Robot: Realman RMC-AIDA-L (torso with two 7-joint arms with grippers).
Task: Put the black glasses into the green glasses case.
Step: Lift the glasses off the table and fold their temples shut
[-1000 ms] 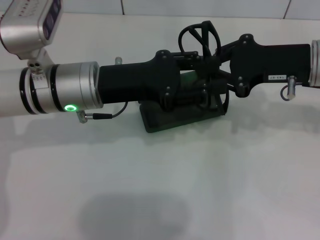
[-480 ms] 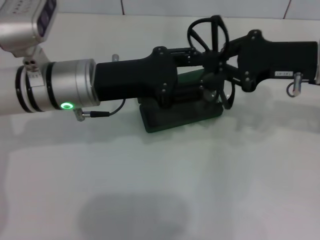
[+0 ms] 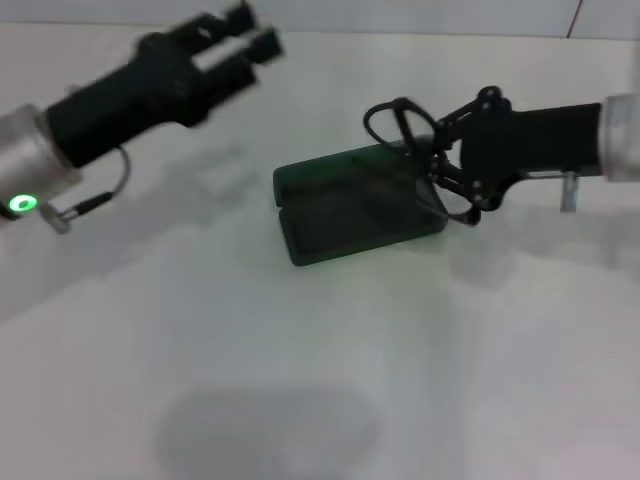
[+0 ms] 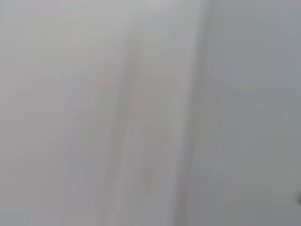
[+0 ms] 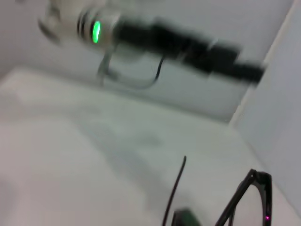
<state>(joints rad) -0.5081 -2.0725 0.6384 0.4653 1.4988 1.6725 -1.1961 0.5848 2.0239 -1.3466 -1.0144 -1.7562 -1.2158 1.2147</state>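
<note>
Head view: right gripper (image 3: 440,165) jaws pinching black glasses (image 3: 400,130) above green glasses case (image 3: 350,205) edge; left gripper (image 3: 245,40) apparently spread.

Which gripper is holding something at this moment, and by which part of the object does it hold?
The right gripper holds the black glasses above the open green glasses case, apparently near the frame's middle; the exact contact is hidden. The left gripper holds nothing.

Head camera looks down; left wrist view seemingly blank.
</note>
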